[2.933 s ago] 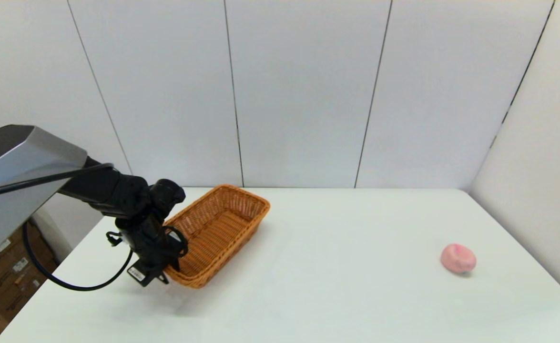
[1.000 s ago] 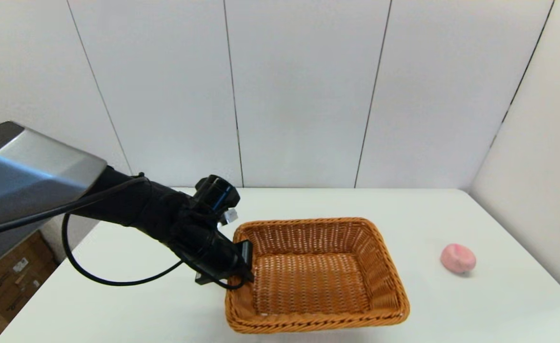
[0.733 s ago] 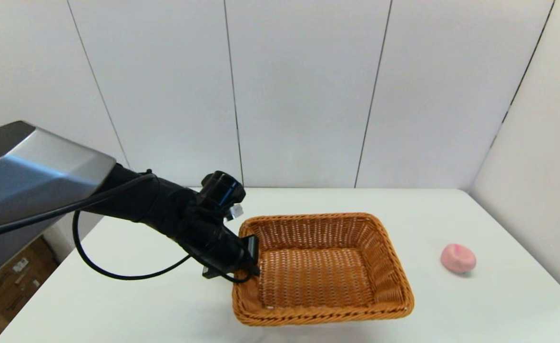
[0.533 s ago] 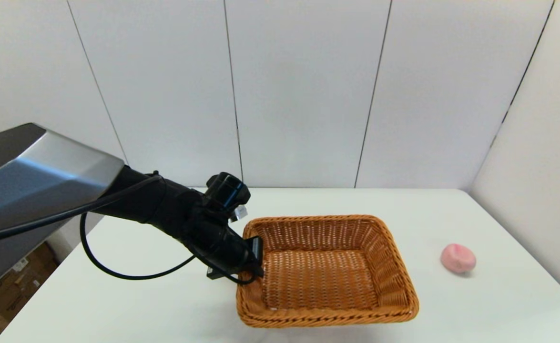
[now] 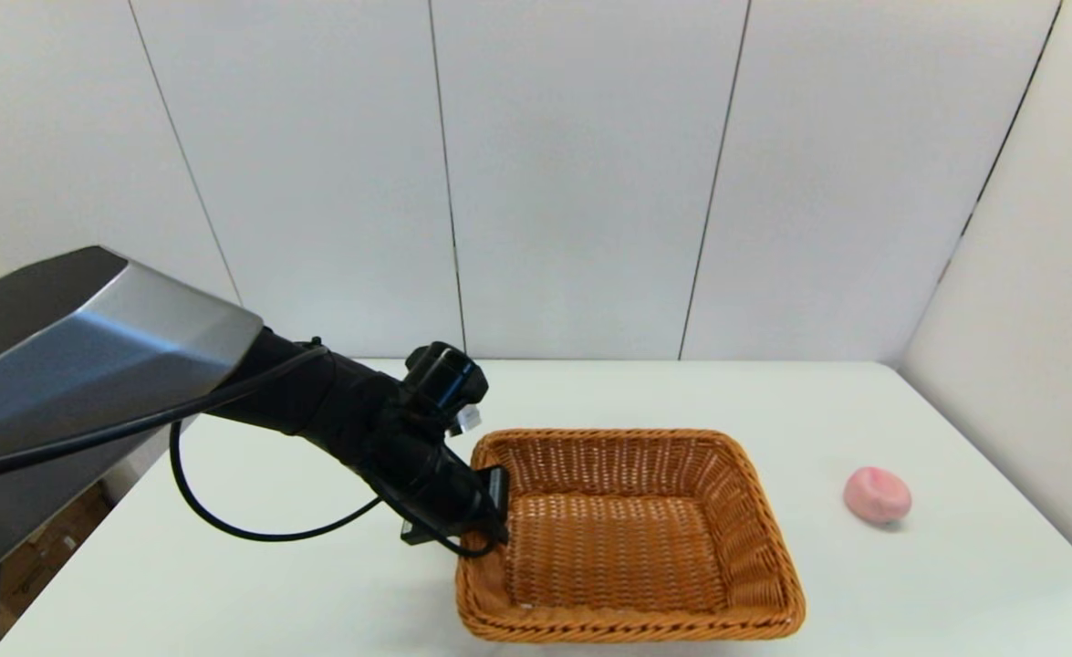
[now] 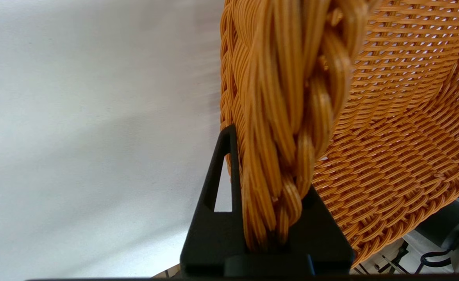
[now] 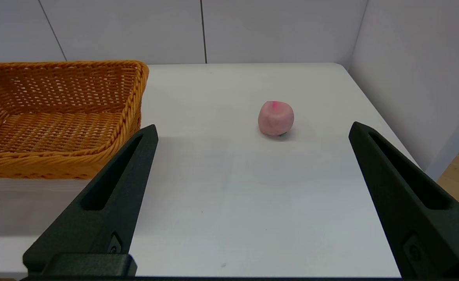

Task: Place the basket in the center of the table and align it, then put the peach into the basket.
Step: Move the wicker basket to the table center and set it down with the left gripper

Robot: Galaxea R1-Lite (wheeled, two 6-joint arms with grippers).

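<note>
Showing the basket (image 5: pixel 631 538) gripped at the braided rim of its left short side by the left hand (image 5: pixel 490 511), whose fingers are clamped over that rim, one outside and one inside the wall, as seen in the left wrist view (image 6: pixel 270 203). The basket is seen near the middle of the white surface (image 5: pixel 645 392), toward the robot's edge, with its long axis running left to right and its sides roughly parallel to the surface edges. It is judged that the centring and aligning step is nearly complete and that release of the rim is next.

The peach (image 5: pixel 877 495) lies on the surface to the right of the basket, well apart from it and beyond its right short side. The right hand (image 7: pixel 252 164) is held raised at the near edge with its fingers spread wide and nothing between them; the peach (image 7: pixel 275 118) is seen ahead of it, almost centred between the fingers, with the basket (image 7: pixel 57 117) off to its left. The right arm is therefore judged the nearer for the pick, followed by a leftward carry over the basket's right rim.
</note>
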